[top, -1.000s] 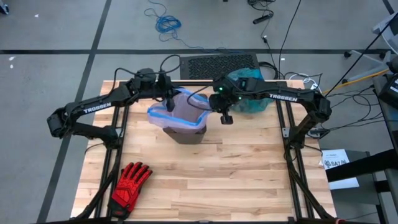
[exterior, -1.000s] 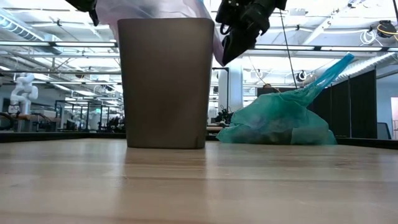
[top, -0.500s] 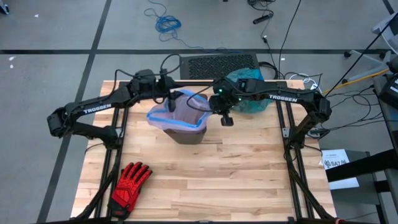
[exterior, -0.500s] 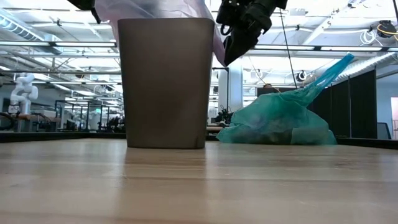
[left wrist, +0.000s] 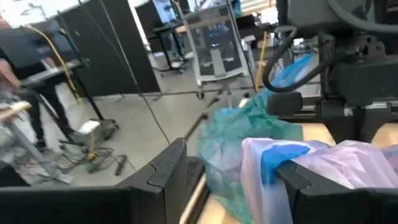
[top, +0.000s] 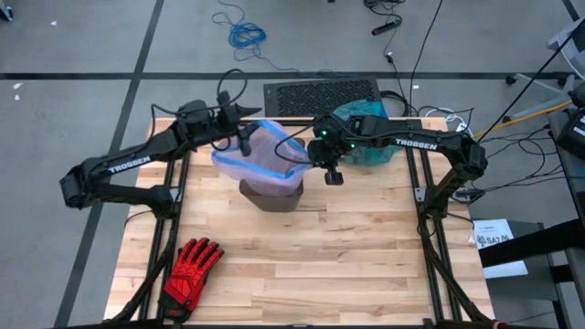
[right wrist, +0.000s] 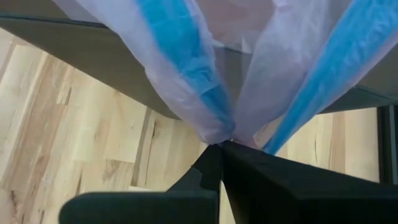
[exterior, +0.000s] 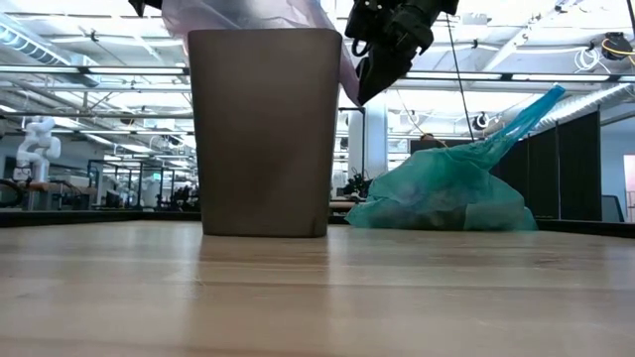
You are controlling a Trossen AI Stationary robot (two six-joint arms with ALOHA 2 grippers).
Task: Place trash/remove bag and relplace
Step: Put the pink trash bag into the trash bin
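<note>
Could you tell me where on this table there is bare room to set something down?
The widest free patch is the wooden table in front of the brown bin, bordered by the red glove at the near left corner. The far edge is crowded: the lilac bag, both grippers, left and right, and the teal bag.

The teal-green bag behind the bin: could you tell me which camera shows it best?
The low view shows the teal-green bag best: full outline, resting on the table, drawn to a tied neck, beside the bin. In the high view the right arm covers most of it. The left wrist view catches part. The right wrist view misses it.
</note>
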